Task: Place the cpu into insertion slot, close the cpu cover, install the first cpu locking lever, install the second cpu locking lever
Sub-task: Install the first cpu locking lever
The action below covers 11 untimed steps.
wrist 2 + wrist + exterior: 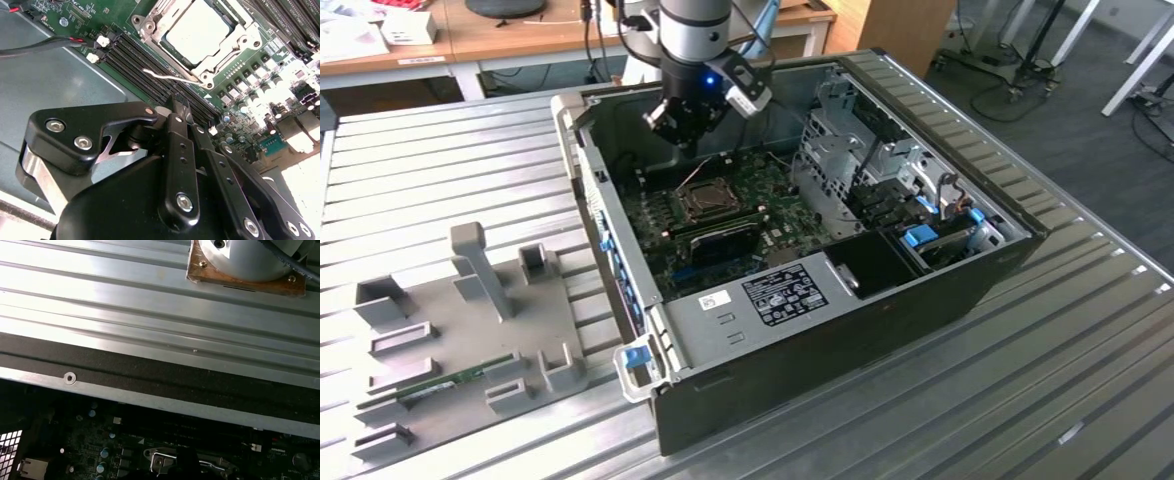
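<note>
Second wrist view: the gripper (179,105), pinched closed on nothing, hangs near the cpu cover (244,41)

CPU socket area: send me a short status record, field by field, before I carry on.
cpu: seated in the insertion slot, silvery face up
cpu cover: lying flat around the cpu, looks closed
locking lever: one thin wire lever stands free beside the slot, apparently unlatched
gripper: over the motherboard, tip near that lever; no contact visible
computer case: open, lying on the slatted table
</note>
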{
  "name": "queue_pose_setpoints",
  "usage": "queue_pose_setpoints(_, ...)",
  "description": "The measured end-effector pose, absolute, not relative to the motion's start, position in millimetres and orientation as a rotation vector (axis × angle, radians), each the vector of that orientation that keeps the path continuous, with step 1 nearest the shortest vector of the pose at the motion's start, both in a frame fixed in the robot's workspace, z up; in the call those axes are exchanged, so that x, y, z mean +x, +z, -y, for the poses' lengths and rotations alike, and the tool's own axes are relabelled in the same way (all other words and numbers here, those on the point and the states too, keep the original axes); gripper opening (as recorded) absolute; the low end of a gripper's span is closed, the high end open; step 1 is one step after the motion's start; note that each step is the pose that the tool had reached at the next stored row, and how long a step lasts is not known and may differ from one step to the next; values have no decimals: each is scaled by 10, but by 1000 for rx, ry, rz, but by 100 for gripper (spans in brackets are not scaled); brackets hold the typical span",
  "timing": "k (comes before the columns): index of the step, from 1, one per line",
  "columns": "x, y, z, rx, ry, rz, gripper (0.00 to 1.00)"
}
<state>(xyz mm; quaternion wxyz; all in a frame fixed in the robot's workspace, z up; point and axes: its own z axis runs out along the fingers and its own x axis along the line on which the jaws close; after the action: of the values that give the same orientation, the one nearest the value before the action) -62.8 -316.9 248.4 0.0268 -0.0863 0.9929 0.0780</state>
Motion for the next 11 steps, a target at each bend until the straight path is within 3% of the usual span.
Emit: queue_pose_setpoints(11, -642, 2414, 3196, -287, 241, -3056, 10)
